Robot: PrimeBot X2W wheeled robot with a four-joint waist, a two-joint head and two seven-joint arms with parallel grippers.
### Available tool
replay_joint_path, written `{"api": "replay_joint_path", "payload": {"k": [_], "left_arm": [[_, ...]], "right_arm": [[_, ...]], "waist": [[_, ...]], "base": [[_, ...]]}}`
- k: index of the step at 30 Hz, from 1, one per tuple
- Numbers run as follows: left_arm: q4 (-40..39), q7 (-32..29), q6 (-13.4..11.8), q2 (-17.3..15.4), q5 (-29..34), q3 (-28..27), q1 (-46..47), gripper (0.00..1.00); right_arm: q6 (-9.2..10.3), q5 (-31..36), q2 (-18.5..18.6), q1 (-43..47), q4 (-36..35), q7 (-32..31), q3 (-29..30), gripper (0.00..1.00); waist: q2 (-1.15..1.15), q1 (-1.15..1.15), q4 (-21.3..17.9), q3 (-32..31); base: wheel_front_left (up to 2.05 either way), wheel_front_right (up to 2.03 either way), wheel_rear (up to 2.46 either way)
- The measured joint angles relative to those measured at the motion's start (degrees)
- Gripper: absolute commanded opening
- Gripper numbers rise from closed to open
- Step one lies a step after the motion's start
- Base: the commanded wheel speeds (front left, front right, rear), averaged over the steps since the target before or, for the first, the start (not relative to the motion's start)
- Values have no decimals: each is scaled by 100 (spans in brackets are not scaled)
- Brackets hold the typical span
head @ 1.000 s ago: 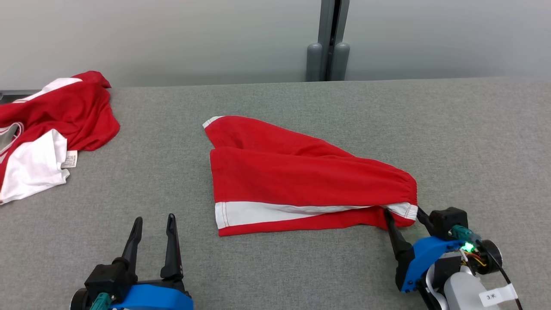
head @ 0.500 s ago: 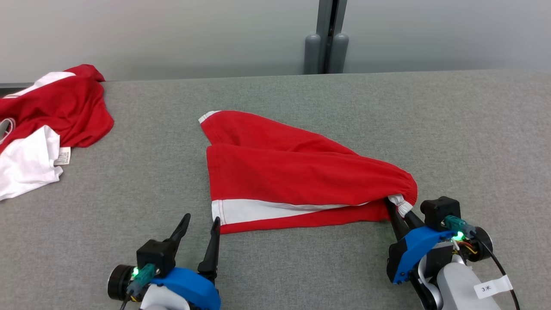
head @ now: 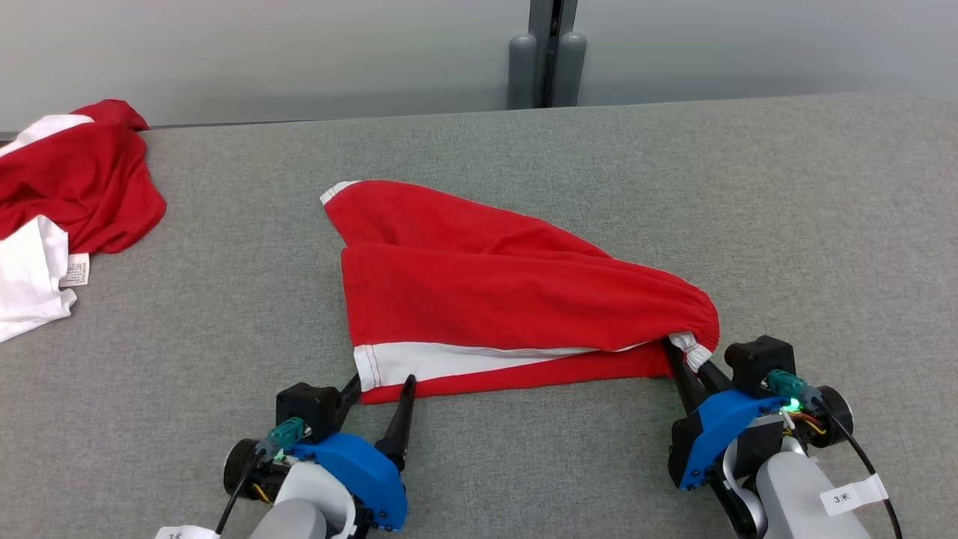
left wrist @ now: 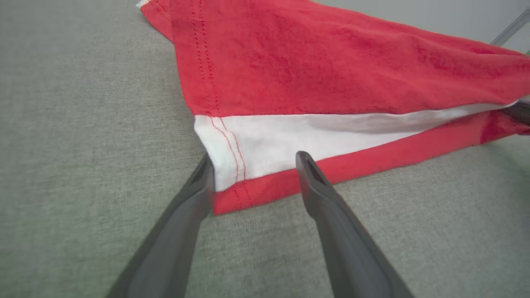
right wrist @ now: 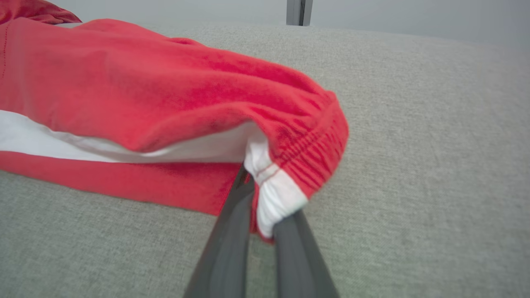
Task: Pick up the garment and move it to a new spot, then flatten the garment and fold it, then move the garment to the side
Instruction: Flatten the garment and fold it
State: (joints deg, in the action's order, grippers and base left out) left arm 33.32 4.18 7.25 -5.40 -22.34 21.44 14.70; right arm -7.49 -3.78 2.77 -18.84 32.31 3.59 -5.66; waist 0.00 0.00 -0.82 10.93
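Head view shows garment (head: 516, 299) on grey surface (head: 786, 224), pale wall (head: 299, 52) behind.

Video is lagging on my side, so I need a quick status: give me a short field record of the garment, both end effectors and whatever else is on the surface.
garment: red shorts with white stripe, lying rumpled, not flattened
right end effector: shut on the elastic waistband corner
left end effector: open, fingers straddling the near hem corner, not yet closed
other item: red-and-white garment, far left
support: grey fabric surface
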Motion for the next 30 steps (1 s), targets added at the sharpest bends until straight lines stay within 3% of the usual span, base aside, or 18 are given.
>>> {"api": "replay_joint_path", "payload": {"k": [10,12,14,17,19,20,30], "left_arm": [[-223,398,18,-164,-247,343,69,100],[-174,331,18,-180,-282,372,68,82],[-71,286,18,-181,-342,375,69,54],[141,265,18,-170,-420,374,126,29],[244,328,18,-167,-423,376,253,4],[282,383,18,-157,-434,375,319,0],[100,953,18,-242,-485,310,434,0]], "right_arm": [[0,31,-1,-12,49,32,12,4],[0,31,0,-12,71,48,8,4],[0,30,0,-12,91,56,-15,4],[0,10,0,-12,110,78,-82,4],[0,-2,0,-13,122,85,-122,4],[0,-14,-1,-16,125,90,-137,4],[0,-85,1,-66,-76,214,-156,0]], "waist": [[0,0,-12,3],[0,0,-10,-11],[0,0,-16,-23],[0,0,-42,-36],[0,0,-68,-36],[0,0,-82,-34],[0,0,-132,-118]], "base": [[0,0,0],[0,0,0],[0,0,0],[0,0,0],[0,0,0],[0,0,0],[0,0,0]]}}
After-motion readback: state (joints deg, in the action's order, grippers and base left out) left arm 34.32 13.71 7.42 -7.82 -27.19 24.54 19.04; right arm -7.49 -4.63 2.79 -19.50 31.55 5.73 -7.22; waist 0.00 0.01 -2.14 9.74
